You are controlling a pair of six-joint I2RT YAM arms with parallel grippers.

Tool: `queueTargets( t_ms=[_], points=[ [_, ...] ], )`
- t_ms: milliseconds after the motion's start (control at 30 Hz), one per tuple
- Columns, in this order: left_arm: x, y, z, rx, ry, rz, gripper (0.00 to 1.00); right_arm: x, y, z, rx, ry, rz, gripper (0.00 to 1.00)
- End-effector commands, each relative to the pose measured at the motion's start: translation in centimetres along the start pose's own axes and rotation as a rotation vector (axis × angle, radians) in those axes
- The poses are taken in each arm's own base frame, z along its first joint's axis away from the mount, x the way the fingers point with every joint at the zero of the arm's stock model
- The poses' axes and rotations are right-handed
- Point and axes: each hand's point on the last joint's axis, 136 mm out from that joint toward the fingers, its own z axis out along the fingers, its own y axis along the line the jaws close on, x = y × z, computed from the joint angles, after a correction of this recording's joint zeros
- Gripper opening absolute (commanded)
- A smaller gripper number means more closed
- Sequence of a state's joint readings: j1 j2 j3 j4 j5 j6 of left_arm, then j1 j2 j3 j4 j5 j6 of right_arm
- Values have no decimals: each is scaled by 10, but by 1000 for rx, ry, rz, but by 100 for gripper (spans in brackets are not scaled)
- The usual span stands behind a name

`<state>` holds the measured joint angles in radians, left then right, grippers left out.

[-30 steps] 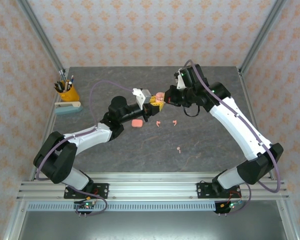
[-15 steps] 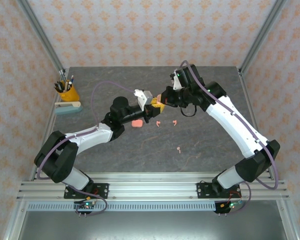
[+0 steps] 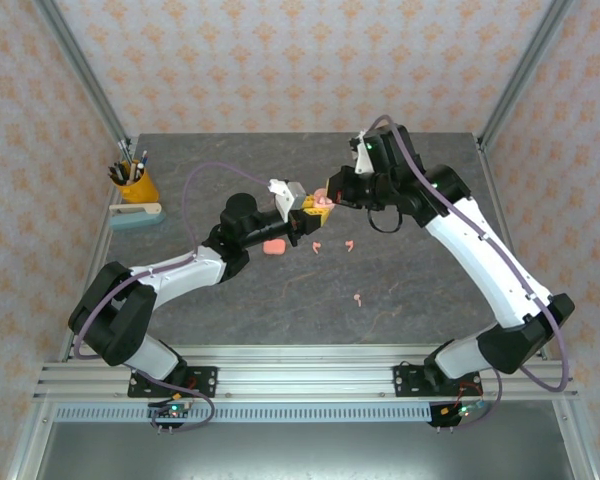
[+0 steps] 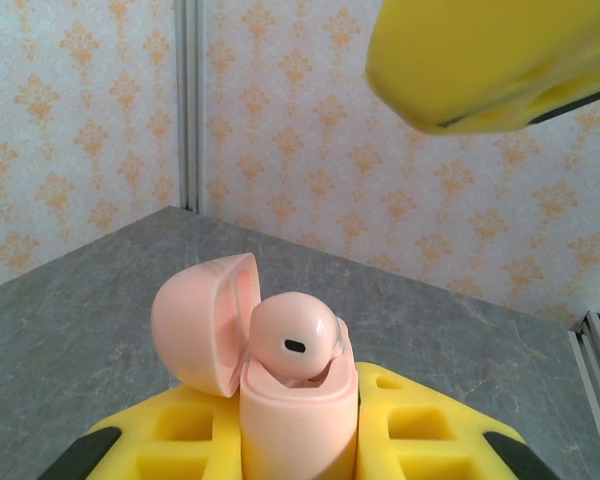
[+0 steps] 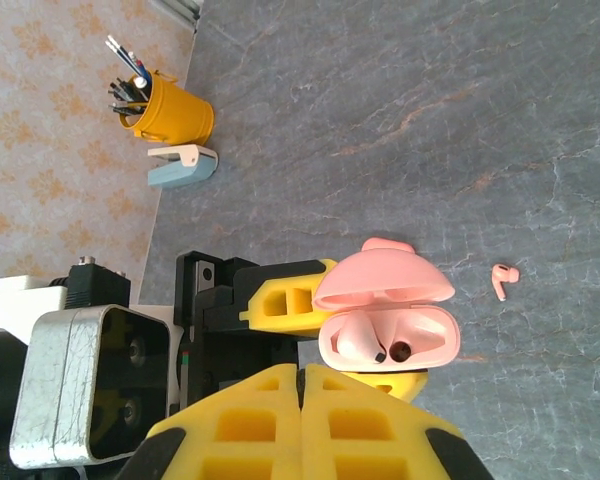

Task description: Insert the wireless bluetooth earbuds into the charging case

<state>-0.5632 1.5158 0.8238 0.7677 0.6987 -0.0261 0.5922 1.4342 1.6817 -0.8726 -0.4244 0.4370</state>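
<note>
Three loose earbuds point(image 3: 358, 297) lie on the table point(image 3: 430, 310), one nearest the bases, two just beside a closed second case point(image 3: 274, 245). Beyond, the left gripper point(image 3: 311, 211) clamps the open charging case point(image 5: 390, 337). The wrist views reveal a fourth earbud point(image 4: 293, 338) seated inside. The right gripper point(image 5: 301, 372), closed and empty, hovers close above.

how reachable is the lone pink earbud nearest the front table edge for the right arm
Probably reachable, yes: the tiny pale-pink earbud lies alone on the grey table, nothing over it. The right tool is shut and looks empty, so it would only need to open.
</note>
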Motion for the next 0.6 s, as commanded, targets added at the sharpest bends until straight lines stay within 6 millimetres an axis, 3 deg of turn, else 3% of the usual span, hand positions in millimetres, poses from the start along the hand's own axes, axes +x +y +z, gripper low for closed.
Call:
queueTargets(
  t_ms=[0, 300, 567],
  points=[
    [-26, -7, -4, 4, -69, 59, 0, -7, -8, -3, 29, -48, 12, 0],
    [-35, -14, -8, 14, -81, 77, 0, -2, -19, 13, 56, -25, 20, 0],
    [-36, -21, -6, 33, -71, 89, 0, -7, -15, 21, 42, -15, 6, 0]
  ],
)
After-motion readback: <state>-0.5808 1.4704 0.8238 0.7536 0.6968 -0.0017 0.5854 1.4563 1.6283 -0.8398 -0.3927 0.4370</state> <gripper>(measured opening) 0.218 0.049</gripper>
